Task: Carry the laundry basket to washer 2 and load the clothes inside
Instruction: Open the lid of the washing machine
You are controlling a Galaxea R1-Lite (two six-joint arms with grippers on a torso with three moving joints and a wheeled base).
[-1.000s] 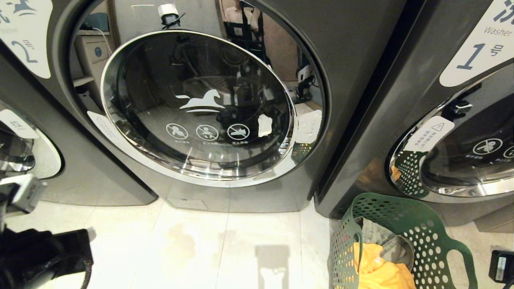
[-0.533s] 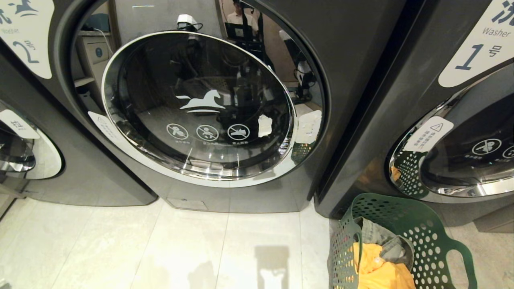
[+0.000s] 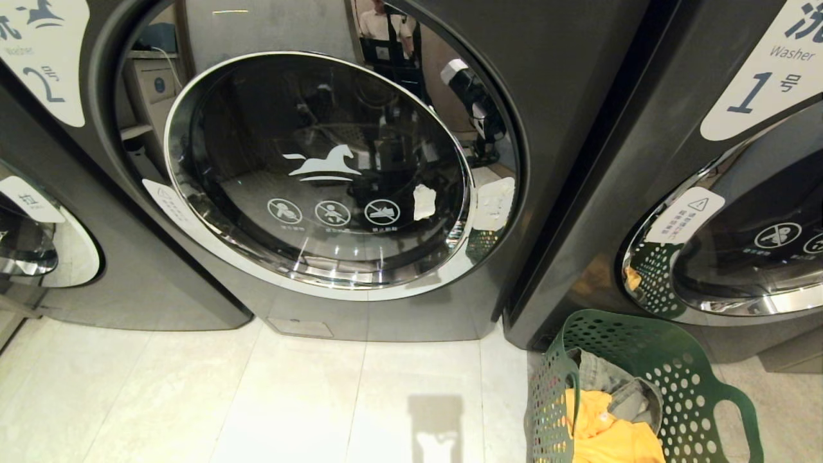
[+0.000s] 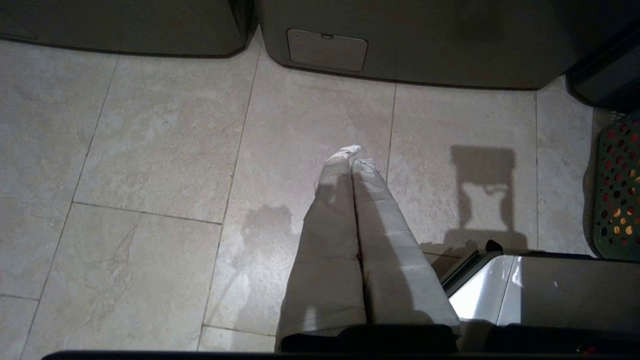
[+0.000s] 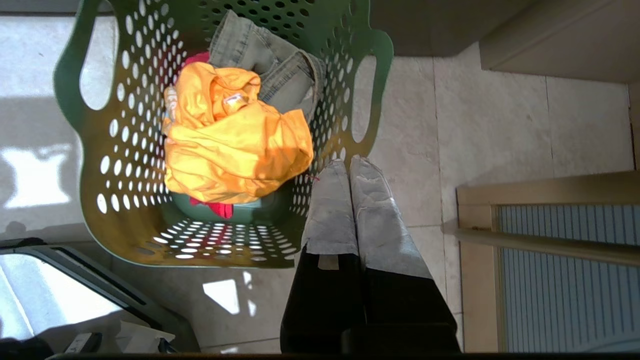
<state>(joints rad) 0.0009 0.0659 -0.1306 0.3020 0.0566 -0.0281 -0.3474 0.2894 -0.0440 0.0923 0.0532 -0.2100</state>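
Note:
Washer 2 (image 3: 321,173) fills the middle of the head view, its chrome-ringed glass door shut and its numeral label (image 3: 45,64) at upper left. The green laundry basket (image 3: 681,386) stands on the floor at lower right, in front of the neighbouring washer. The clothes lie in it: a yellow garment (image 5: 235,145), a denim piece (image 5: 265,60) and a bit of red garment (image 5: 215,207). My right gripper (image 5: 348,162) is shut and empty, just above the basket's rim beside a handle cut-out. My left gripper (image 4: 351,156) is shut and empty over bare tiles before washer 2's base. Neither arm shows in the head view.
Washer 1 (image 3: 739,161) stands to the right, and a like washer (image 3: 38,257) to the left. My own base (image 4: 540,290) juts in beside the basket (image 4: 617,190). A wood-framed panel (image 5: 550,250) is to the right of the basket. A person is reflected above the door (image 3: 386,26).
My left arm, seen at the lower left of the head view a second ago, has dropped out of it. The dark part at the lower right edge is gone too. Basket and washers have not moved.

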